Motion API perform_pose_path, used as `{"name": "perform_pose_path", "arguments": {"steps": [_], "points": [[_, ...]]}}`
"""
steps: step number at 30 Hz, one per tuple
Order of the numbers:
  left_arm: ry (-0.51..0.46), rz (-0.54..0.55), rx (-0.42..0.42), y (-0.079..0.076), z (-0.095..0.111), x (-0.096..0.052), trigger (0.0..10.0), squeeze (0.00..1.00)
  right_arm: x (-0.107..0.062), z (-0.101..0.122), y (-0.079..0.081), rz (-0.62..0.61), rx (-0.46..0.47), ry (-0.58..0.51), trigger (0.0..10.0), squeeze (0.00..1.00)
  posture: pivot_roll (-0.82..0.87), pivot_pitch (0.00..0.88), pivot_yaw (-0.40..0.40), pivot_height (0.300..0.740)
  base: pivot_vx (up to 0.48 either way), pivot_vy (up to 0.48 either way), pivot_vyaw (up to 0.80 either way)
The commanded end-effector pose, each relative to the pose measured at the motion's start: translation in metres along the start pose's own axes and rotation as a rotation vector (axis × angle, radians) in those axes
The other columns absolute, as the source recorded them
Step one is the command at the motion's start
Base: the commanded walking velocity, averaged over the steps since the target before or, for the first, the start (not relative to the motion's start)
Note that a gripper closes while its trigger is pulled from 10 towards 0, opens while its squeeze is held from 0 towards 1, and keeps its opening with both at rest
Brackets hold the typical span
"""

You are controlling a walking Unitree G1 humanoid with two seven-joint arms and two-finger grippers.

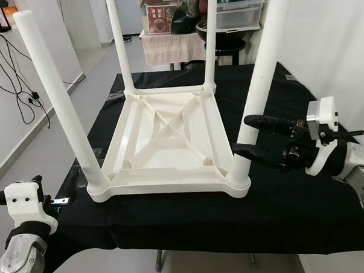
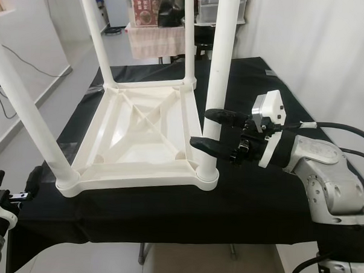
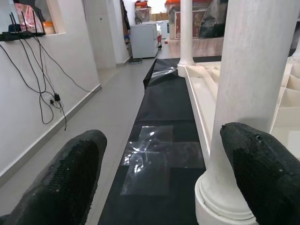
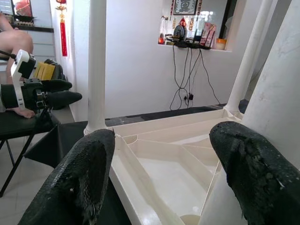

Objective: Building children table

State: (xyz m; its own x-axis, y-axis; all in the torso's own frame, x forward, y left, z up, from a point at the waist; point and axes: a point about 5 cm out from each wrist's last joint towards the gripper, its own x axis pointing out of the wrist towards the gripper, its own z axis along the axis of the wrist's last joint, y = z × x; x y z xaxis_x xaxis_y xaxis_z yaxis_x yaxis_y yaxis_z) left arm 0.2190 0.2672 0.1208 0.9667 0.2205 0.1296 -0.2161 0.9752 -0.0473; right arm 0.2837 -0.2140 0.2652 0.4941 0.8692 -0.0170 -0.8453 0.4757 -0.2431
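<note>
The left gripper [image 1: 57,200] hangs low at the near-left corner of a black-draped table [image 1: 300,208], its fingers [image 3: 61,178] spread apart and holding nothing, close beside the near-left leg [image 1: 56,101]. A white children's table [image 1: 169,142] lies upside down on the black cloth, four legs standing upright from its corners. At the right, the right gripper [image 1: 245,136] reaches in with its fingers [image 4: 84,178] parted on either side of the near-right leg [image 1: 257,85], partway up; contact cannot be judged.
</note>
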Motion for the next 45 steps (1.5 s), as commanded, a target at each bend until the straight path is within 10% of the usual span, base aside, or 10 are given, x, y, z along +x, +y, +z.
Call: {"name": "perform_pose_path", "arguments": {"steps": [1, 10, 19, 25, 31, 45], "points": [[-0.009, -0.01, 0.005, 0.003, 0.001, 0.002, 10.0, 1.0, -0.004, -0.002, -0.002, -0.012, 0.008, 0.019, 10.0, 0.0, -0.1, 0.0, 0.075, 0.74, 0.0, 0.0, 0.0], [-0.005, -0.047, -0.012, -0.003, 0.0, 0.002, 10.0, 1.0, -0.033, -0.01, 0.008, 0.115, 0.045, 0.159, 10.0, 0.0, -0.1, 0.0, 0.076, 0.74, 0.0, 0.0, 0.0], [0.017, -0.058, -0.025, -0.005, -0.007, 0.0, 10.0, 1.0, -0.055, -0.011, -0.022, -0.097, -0.01, 0.292, 10.0, 0.0, -0.11, 0.0, 0.073, 0.74, 0.0, 0.0, 0.0], [0.038, -0.067, -0.023, -0.006, -0.015, 0.004, 10.0, 1.0, -0.042, 0.015, -0.039, -0.2, -0.074, 0.096, 10.0, 0.0, -0.11, 0.0, 0.07, 0.74, 0.0, 0.0, 0.0], [0.039, -0.072, -0.023, -0.008, -0.02, 0.021, 10.0, 1.0, -0.018, 0.049, -0.033, -0.036, -0.109, -0.116, 10.0, 0.0, -0.12, 0.003, 0.055, 0.74, 0.0, 0.0, 0.0], [0.008, -0.062, -0.016, -0.007, -0.015, 0.048, 10.0, 1.0, 0.022, 0.056, -0.042, -0.021, -0.13, -0.1, 10.0, 0.0, -0.13, 0.018, 0.047, 0.74, 0.0, 0.0, 0.0]]}}
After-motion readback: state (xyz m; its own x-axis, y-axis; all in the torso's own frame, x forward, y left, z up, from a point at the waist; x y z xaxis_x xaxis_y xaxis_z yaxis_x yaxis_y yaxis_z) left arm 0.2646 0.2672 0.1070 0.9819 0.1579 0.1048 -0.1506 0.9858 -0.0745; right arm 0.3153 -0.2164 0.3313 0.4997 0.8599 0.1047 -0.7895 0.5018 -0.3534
